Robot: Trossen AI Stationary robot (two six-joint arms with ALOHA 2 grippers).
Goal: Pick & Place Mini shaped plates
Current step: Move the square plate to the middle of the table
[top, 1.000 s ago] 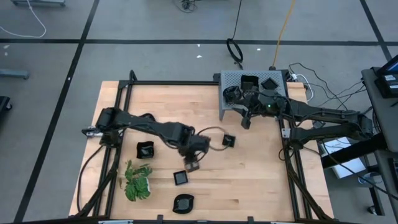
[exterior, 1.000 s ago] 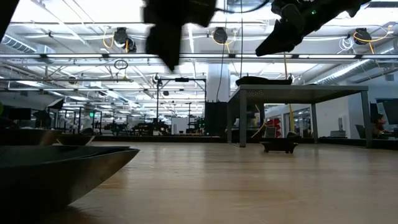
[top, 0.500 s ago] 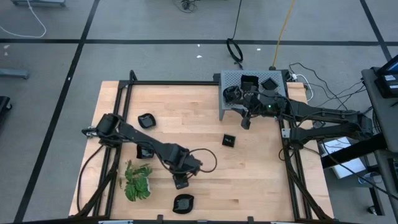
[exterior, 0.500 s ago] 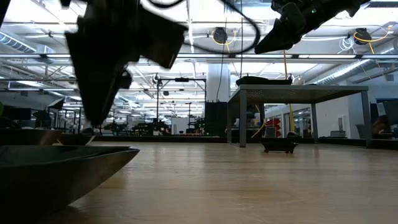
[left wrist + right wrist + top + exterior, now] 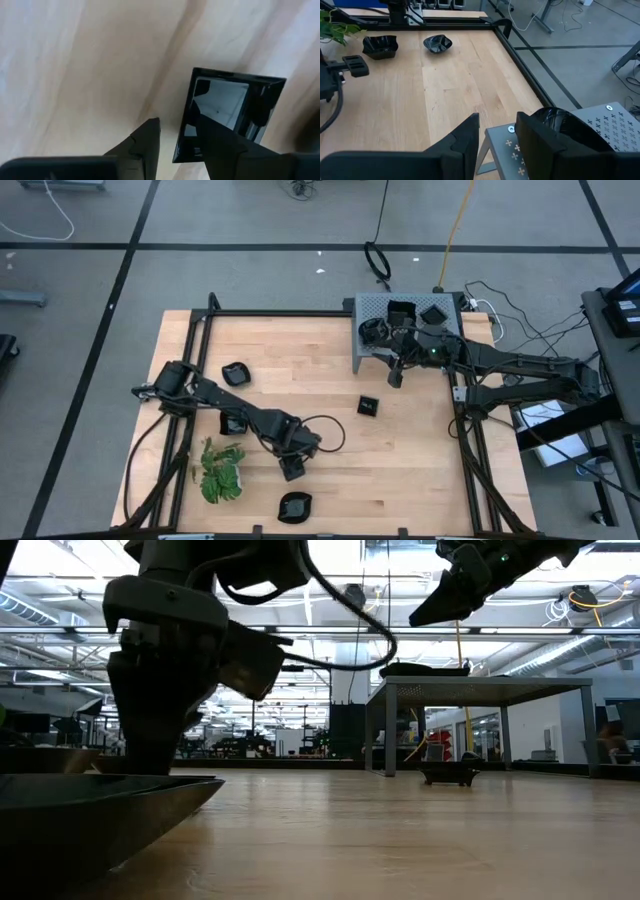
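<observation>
The left gripper [image 5: 291, 471] is lowered over a square black mini plate [image 5: 229, 117], one plate edge lying between its parted fingers. The right gripper [image 5: 396, 378] is held beside the grey perforated box [image 5: 372, 310], fingers apart and empty.

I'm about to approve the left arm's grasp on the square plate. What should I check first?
1. Left pincer open: ok.
2. Pincer straddles the rim of the square plate: ok, one finger inside, one outside.
3. Pincer low enough: ok, near the table.
4. Neighbouring dishes clear: ok, wavy dish lies apart.
5. Right pincer out of the way: ok, by the grey box.
6. Grip firmness: cannot tell.
</observation>
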